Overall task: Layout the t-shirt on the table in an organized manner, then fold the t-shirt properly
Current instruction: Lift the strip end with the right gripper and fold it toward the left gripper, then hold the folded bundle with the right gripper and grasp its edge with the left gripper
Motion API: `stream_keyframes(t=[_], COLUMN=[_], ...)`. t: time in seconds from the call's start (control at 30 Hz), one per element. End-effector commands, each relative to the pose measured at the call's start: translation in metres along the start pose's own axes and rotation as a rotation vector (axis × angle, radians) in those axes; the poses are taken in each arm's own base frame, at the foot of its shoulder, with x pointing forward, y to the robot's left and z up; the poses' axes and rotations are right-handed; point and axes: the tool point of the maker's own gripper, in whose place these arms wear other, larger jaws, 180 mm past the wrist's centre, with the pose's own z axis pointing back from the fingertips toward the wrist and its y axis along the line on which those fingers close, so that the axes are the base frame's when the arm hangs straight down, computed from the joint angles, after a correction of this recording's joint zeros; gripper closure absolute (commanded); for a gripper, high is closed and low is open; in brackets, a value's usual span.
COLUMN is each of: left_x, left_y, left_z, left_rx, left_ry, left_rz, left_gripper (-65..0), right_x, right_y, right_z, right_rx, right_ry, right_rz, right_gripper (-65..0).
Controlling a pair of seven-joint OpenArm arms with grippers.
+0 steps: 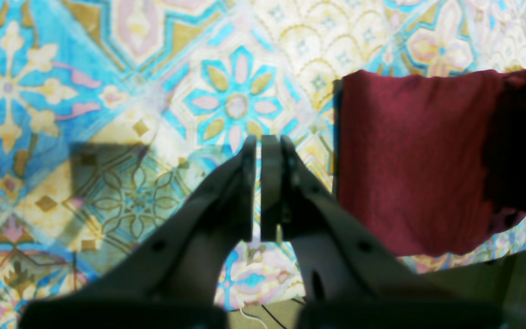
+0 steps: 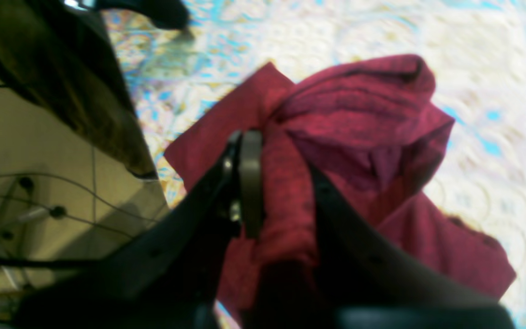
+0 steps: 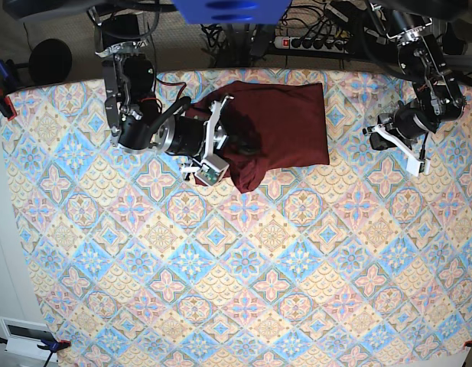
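Note:
The dark maroon t-shirt lies folded into a rough rectangle near the far edge of the patterned table. My right gripper is at the shirt's left side, shut on a bunched fold of fabric. In the right wrist view the t-shirt is pinched between the fingers of the right gripper and lifted into loose folds. My left gripper hovers right of the shirt, apart from it. In the left wrist view the left gripper is shut and empty over the table, with the t-shirt to its right.
Beyond the table's near left corner lie a power strip and cables. The right wrist view shows floor with cables past the table edge. Small clamps hold the cloth at the table corners.

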Motion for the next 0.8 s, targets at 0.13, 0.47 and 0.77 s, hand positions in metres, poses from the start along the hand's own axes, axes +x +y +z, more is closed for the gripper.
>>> stream_keyframes(t=[0.13,0.47,0.77], left_x=[0.006,-0.009,-0.014], left_y=[-0.006,-0.009,-0.004], left_z=[0.001,-0.002,0.0], left_rx=[-0.017,-0.028,-0.016], left_ry=[-0.032,-0.004,-0.03], left_rz=[-0.003,0.02,0.026], left_gripper=[-0.1,-0.1,-0.1], right_x=[0.004,0.053,0.032], right_y=[0.014,0.035,0.03], right_z=[-0.016,-0.051,-0.067], right_rx=[0.034,0.085,0.111], right_ry=[0.0,-0.098,-0.039], right_rz=[0.065,0.133,0.077], right_gripper=[-0.1,-0.1,-0.2])
